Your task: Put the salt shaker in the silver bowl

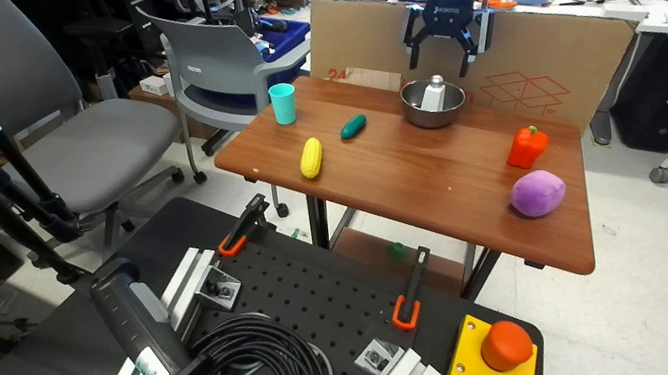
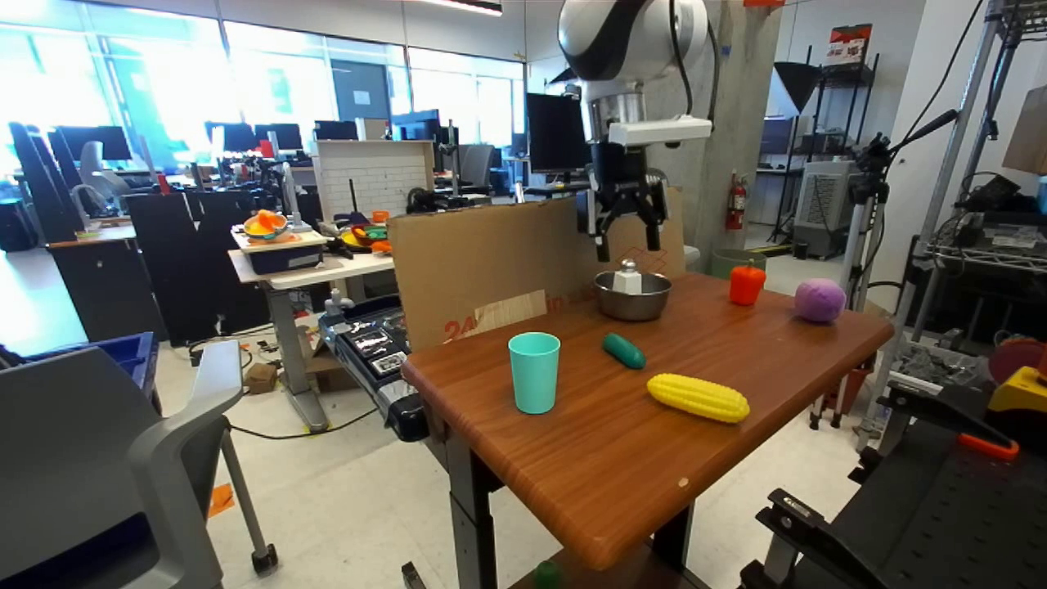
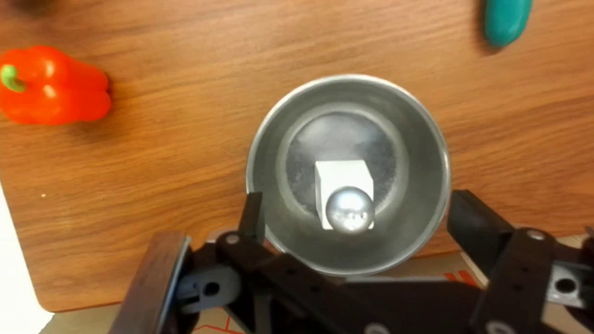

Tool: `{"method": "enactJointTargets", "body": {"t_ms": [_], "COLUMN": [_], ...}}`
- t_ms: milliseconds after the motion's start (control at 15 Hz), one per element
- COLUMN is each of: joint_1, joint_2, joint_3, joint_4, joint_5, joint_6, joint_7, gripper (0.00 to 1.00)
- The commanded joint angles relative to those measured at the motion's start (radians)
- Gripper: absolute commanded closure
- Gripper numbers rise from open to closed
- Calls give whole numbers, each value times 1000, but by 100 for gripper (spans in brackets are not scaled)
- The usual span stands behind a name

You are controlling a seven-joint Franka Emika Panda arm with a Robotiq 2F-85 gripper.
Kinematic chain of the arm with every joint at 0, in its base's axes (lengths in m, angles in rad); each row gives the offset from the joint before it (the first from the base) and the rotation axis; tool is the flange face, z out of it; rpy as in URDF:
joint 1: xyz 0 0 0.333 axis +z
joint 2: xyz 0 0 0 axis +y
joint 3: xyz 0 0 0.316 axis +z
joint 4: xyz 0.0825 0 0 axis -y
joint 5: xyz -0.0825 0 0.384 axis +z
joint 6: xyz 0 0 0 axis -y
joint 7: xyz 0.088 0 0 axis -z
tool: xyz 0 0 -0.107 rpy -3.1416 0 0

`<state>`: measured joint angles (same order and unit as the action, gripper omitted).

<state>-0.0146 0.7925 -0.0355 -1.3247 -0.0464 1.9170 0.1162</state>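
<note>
The salt shaker (image 1: 434, 97), white with a rounded silvery top, stands inside the silver bowl (image 1: 427, 118), roughly upright. In an exterior view its top (image 2: 628, 280) shows above the rim of the bowl (image 2: 634, 307). In the wrist view the shaker (image 3: 341, 174) is on the bowl's floor, toward the near side of the rim (image 3: 357, 269). My gripper (image 1: 439, 66) is above the bowl, fingers spread and empty, not touching the shaker. It also shows in an exterior view (image 2: 628, 244). In the wrist view the fingertips (image 3: 356, 204) are apart on both sides of the bowl.
On the wooden table (image 1: 408, 172) are a teal cup (image 1: 284, 104), a green cucumber-like toy (image 1: 353, 126), yellow corn (image 1: 311, 158), a red pepper (image 1: 527, 148) and a purple ball (image 1: 537, 193). A cardboard sheet (image 1: 522, 62) stands along the table's edge just behind the bowl.
</note>
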Motion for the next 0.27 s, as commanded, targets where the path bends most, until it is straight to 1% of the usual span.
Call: {"method": "enactJointTargets", "body": {"t_ms": [0,67,200], "joint_1": [8,13,18], "joint_2": [-19,-39,-62], "joint_3": [-7,-9,-10], "joint_4": [-2,-9,-22], "joint_5": [-6,-11,-15], "joint_6": [-47,-82,-99], "joint_7": [0,1,3], "gripper": [0,0,0]}}
